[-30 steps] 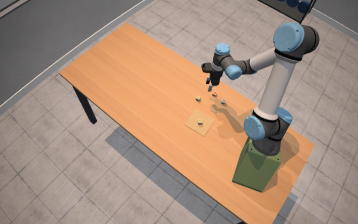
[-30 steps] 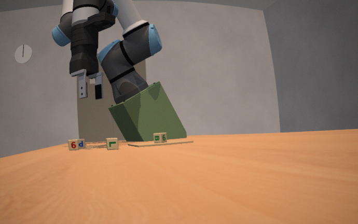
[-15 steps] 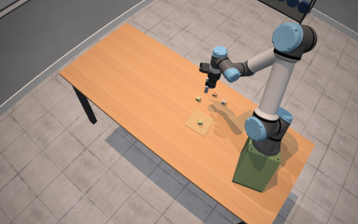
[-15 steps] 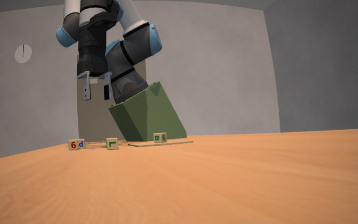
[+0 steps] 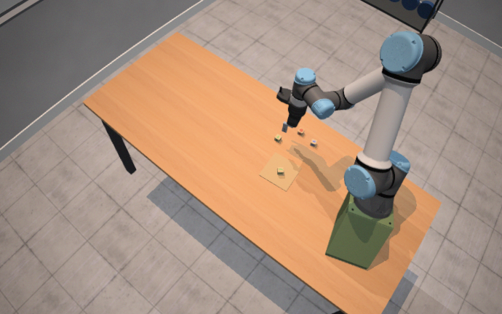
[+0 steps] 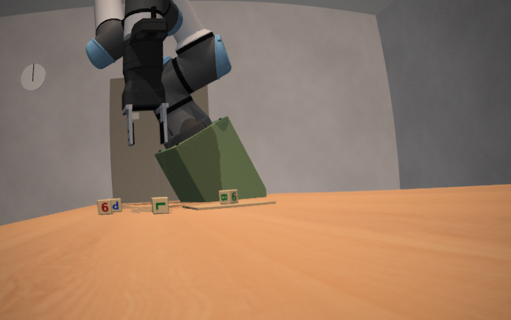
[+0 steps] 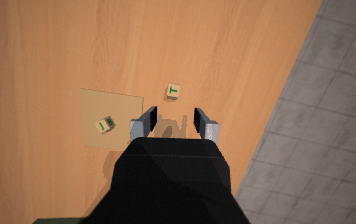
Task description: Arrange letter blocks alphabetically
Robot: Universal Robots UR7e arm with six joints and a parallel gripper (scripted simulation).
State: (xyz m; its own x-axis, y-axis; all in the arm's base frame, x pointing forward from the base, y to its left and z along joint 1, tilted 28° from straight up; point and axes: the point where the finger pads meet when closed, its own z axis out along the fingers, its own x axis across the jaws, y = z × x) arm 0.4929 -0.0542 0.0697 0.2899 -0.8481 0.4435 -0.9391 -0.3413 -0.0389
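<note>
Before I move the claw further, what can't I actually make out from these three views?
- Top view: top faces of the red-marked block and blue-marked block are too small to read.
- Wrist view: both those blocks are hidden behind the gripper; only the T block and the block on the mat show.
- Exterior view: all top faces are hidden by the low angle.

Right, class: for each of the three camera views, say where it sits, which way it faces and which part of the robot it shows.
Top: high above, looking down on the table; shows the whole arm and green pedestal.
Exterior: low at table height, facing the pedestal; shows the open gripper hanging above the blocks.
Wrist: on the arm, looking down past the fingers.
All three show the mat and the T block.
</note>
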